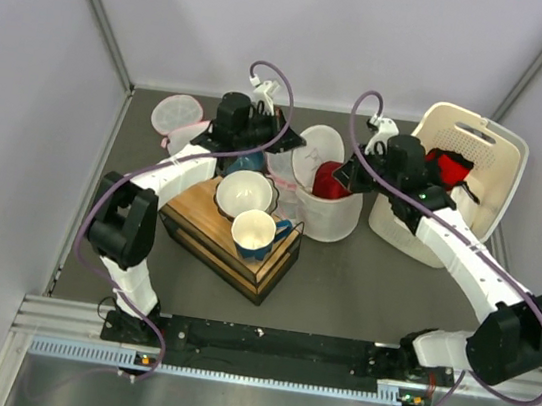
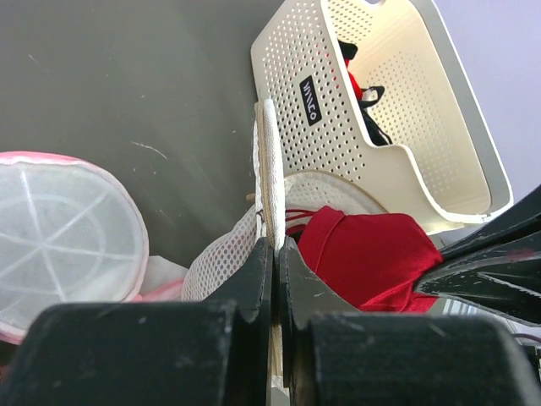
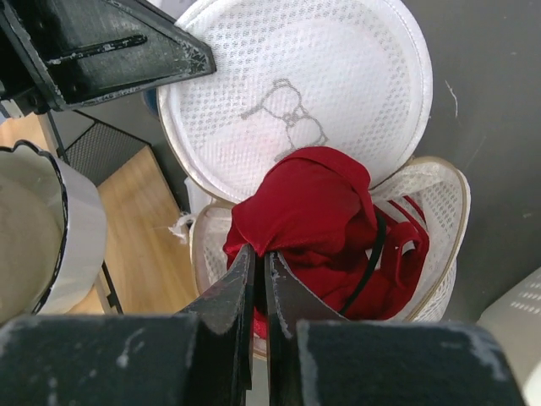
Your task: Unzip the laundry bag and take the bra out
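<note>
Inside one laundry bag (image 1: pixel 341 223): one bra (image 3: pixel 311 203) (red).

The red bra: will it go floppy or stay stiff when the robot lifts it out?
Probably floppy: the bra bulges in crumpled, soft folds from the open laundry bag. Probably light too, since the right gripper pinches just a thin fold of it. Its thin straps may snag on the bag's rim.

It was a robot lab cell: plain pale wall panels (image 1: pixel 19 127) enclosed the dark counter (image 1: pixel 359 296), and an aluminium rail (image 1: pixel 63 320) ran along its near edge.
</note>
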Motion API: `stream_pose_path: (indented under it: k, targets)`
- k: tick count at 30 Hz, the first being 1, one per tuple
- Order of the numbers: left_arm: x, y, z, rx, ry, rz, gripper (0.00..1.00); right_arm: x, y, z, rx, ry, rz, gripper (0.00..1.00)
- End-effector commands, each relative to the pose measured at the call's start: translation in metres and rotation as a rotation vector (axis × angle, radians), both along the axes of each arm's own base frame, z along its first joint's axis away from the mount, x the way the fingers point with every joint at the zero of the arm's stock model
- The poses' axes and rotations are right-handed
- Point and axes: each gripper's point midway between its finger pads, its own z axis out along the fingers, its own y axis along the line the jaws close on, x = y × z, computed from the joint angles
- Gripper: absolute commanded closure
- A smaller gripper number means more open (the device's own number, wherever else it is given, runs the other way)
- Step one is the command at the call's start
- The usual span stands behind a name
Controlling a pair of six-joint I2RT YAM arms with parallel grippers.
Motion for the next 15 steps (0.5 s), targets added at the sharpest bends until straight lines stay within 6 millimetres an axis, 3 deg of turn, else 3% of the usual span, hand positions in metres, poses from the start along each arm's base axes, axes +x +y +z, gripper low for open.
stream_pose_path:
  k: [1, 5, 9, 15]
  targets:
    - [-0.006, 0.001, 0.033, -0.025, -0.099, -0.009, 1.00, -0.004, 0.004, 0.043, 0.078, -0.119, -0.011, 1.00]
    - [-0.005, 0.002, 0.031, -0.009, -0.097, -0.009, 1.00, -0.008, -0.004, 0.077, 0.110, -0.200, -0.036, 1.00]
    - [-0.007, 0.002, 0.034, -0.010, -0.102, -0.013, 1.00, -0.015, -0.014, 0.133, 0.161, -0.333, -0.066, 1.00]
    - [-0.009, 0.002, 0.036, -0.019, -0.102, -0.021, 1.00, -0.013, -0.031, 0.178, 0.177, -0.454, -0.145, 1.00]
